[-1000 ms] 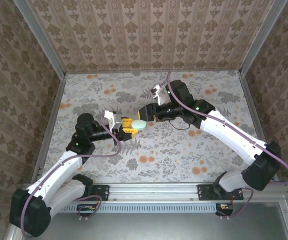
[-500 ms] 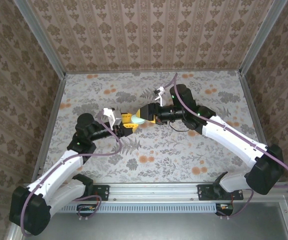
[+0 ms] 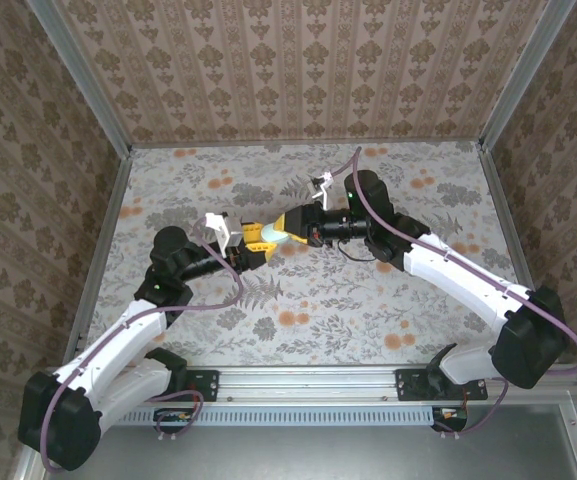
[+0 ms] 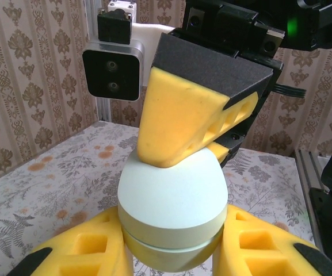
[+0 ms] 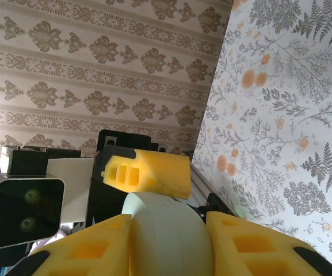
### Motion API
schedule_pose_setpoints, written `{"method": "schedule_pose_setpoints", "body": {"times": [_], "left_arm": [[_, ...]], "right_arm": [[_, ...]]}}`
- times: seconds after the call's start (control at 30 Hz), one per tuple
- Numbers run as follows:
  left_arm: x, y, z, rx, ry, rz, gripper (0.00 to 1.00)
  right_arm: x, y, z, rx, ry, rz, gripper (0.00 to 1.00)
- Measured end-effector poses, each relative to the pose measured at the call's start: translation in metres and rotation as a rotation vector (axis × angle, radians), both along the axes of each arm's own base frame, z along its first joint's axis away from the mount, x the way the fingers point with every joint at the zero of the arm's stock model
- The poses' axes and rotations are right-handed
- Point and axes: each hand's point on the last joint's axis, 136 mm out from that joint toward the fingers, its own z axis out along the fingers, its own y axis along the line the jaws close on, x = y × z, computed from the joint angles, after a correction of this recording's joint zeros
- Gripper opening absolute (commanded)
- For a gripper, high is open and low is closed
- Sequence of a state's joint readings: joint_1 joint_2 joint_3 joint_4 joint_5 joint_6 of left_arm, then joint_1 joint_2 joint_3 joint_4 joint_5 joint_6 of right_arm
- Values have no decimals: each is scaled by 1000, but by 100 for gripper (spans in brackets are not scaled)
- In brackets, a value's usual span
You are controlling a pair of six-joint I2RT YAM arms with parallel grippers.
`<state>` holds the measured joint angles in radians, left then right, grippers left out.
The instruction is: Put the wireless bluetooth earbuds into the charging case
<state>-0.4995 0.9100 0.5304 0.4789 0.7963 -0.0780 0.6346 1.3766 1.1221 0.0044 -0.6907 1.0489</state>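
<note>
ITEM: charging case (image 4: 174,201). Pale blue oval pebble, lid down; seam line runs round the lower body in the left wrist view. Sits centre frame in the top view, lifted off the counter (image 3: 368,300) as far as I can judge, right where both arms meet.

LEFT GRIPPER (image 4: 174,247): yellow jaws at btm of the left wrist frame, one each side of the case, pinching it across its width.

RIGHT GRIPPER (image 5: 166,241): comes in from the opp. side. Jaws at btm of the right wrist frame, also pinching the case, set crosswise to the left pair. In the left wrist view one right jaw presses on the dome from above; second jaw is partly hidden behind it.

EARBUDS: in or out of the case, cannot tell w/ lid shut.

COUNTER: floral print, grey/orange.

STEP (est.): two-handed hold on the shut case. Reads as a handover or re-grip ahead of opening the lid; could equally be a final squeeze-shut. Not decidable from these views.

NEXT MOVE (est.): if opening, one gripper must keep the base fixed while the other shifts from the dome to the seam edge and levers up. Needs a firm base grip, since the shell is smooth and rounded and may squirt out. Ease one grip off before the other pulls, so the two don't fight.
</note>
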Motion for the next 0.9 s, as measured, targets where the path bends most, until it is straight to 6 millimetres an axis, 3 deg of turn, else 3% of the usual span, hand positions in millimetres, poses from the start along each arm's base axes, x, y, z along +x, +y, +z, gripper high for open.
{"method": "schedule_pose_setpoints", "body": {"times": [0.1,0.3,0.4,0.47,0.7,0.77,0.9], "left_arm": [[1,1,0,-1,2,7,20],[6,3,-6,17,31,44,55],[2,3,-11,35,49,36,75],[0,3,-13,42,57,36,99],[0,16,-17,77,71,121,100],[3,24,-19,93,80,178,100],[11,40,-25,122,104,293,100]], "right_arm": [[2,1,0,7,6,-4,27],[7,6,-8,15,35,3,24],[8,8,-8,24,41,5,24],[9,8,-8,26,43,3,23],[29,-10,-16,-8,17,-60,25],[36,-16,-29,-46,5,-84,25],[50,-18,-79,-160,17,-95,25]]}}
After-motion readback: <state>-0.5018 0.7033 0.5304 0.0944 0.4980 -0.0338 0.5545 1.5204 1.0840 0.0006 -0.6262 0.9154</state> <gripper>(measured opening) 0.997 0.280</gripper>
